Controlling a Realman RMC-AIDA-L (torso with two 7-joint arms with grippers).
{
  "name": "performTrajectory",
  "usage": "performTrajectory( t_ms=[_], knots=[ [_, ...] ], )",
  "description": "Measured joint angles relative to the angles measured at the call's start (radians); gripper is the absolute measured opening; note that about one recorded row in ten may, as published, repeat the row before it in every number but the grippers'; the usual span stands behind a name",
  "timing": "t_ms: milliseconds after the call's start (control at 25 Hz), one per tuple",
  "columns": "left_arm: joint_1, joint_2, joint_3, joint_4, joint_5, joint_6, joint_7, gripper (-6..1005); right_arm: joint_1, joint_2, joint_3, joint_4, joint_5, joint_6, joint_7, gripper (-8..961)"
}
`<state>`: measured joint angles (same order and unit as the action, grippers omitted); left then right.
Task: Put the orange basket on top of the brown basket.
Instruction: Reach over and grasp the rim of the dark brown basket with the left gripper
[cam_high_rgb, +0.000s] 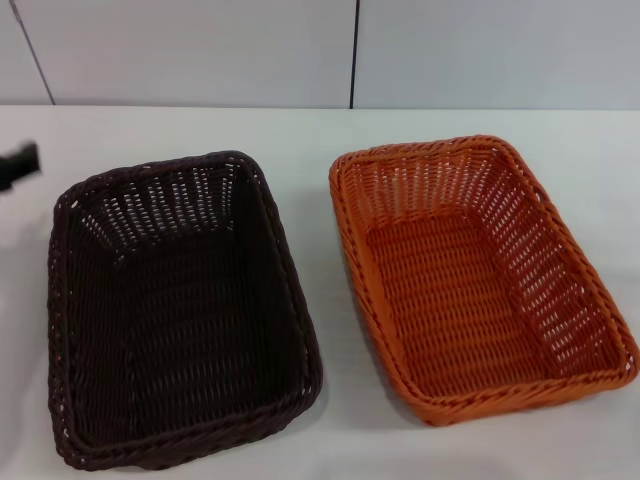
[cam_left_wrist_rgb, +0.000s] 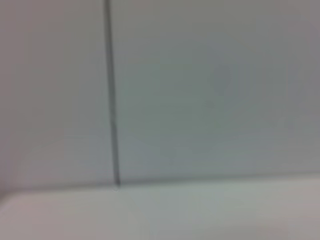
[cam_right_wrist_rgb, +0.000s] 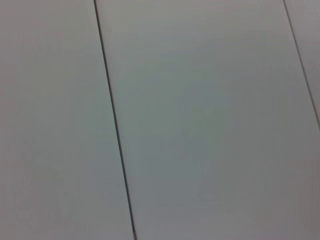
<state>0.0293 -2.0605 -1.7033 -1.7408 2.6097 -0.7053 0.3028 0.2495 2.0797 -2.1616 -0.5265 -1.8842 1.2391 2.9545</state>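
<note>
The orange basket (cam_high_rgb: 480, 275) rests on the white table at the right of the head view, empty and upright. To its left the dark brown basket (cam_high_rgb: 175, 305) sits on the table, also empty, a narrow gap apart from the orange one. A black part of my left gripper (cam_high_rgb: 20, 163) pokes in at the far left edge, behind the brown basket's back corner and not touching it. My right gripper is out of view. Both wrist views show only wall panels, with a strip of table in the left one.
The white table (cam_high_rgb: 330, 420) runs back to a pale panelled wall (cam_high_rgb: 200, 50) with dark vertical seams. Bare table lies behind both baskets and between them.
</note>
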Motion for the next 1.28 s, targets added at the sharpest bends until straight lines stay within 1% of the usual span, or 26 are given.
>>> performTrajectory(
  t_ms=[80, 120, 200, 360, 400, 520, 600, 840, 960, 1000, 1040, 1200, 1280],
  knots=[
    [-0.028, 0.0, -0.016, -0.051, 0.006, -0.165, -0.015, 778, 0.001, 0.0, -0.002, -0.001, 0.0, -0.002, 0.0, 809],
    [-0.042, 0.003, -0.014, -0.074, 0.019, -0.226, -0.037, 778, 0.001, -0.001, -0.003, -0.002, 0.0, -0.005, 0.0, 809],
    [-0.062, 0.0, -0.006, -0.105, 0.061, -0.314, -0.069, 776, 0.006, -0.001, -0.006, -0.002, 0.0, -0.009, 0.0, 809],
    [-0.089, -0.001, 0.02, -0.113, 0.103, -0.406, -0.126, 773, 0.009, -0.002, -0.007, -0.005, 0.001, -0.019, 0.0, 809],
    [-0.099, 0.0, 0.038, -0.109, 0.12, -0.439, -0.155, 772, 0.009, -0.002, -0.007, -0.005, 0.001, -0.021, 0.0, 810],
    [-0.105, -0.001, 0.048, -0.099, 0.156, -0.465, -0.179, 770, 0.01, -0.002, -0.007, -0.005, 0.0, -0.025, 0.0, 810],
    [-0.121, -0.001, 0.056, -0.076, 0.188, -0.499, -0.21, 769, 0.011, -0.001, -0.007, -0.007, -0.001, -0.03, 0.0, 810],
    [-0.147, -0.001, 0.064, -0.021, 0.189, -0.529, -0.22, 764, 0.014, -0.001, -0.007, -0.007, 0.001, -0.032, 0.0, 810],
    [-0.171, -0.002, 0.076, 0.027, 0.185, -0.531, -0.221, 762, 0.015, -0.001, -0.007, -0.007, 0.002, -0.034, 0.0, 810],
    [-0.191, -0.002, 0.079, 0.061, 0.185, -0.53, -0.221, 761, 0.016, -0.002, -0.007, -0.007, 0.003, -0.037, 0.0, 810],
    [-0.191, -0.002, 0.079, 0.061, 0.185, -0.53, -0.221, 761, 0.016, -0.002, -0.007, -0.007, 0.003, -0.037, 0.0, 810],
    [-0.24, -0.002, 0.086, 0.136, 0.186, -0.536, -0.229, 758, 0.019, -0.003, -0.007, -0.005, 0.004, -0.046, 0.0, 809],
    [-0.245, -0.002, 0.088, 0.136, 0.186, -0.539, -0.225, 756, 0.019, -0.003, -0.007, -0.005, 0.004, -0.046, 0.0, 809]
  ],
)
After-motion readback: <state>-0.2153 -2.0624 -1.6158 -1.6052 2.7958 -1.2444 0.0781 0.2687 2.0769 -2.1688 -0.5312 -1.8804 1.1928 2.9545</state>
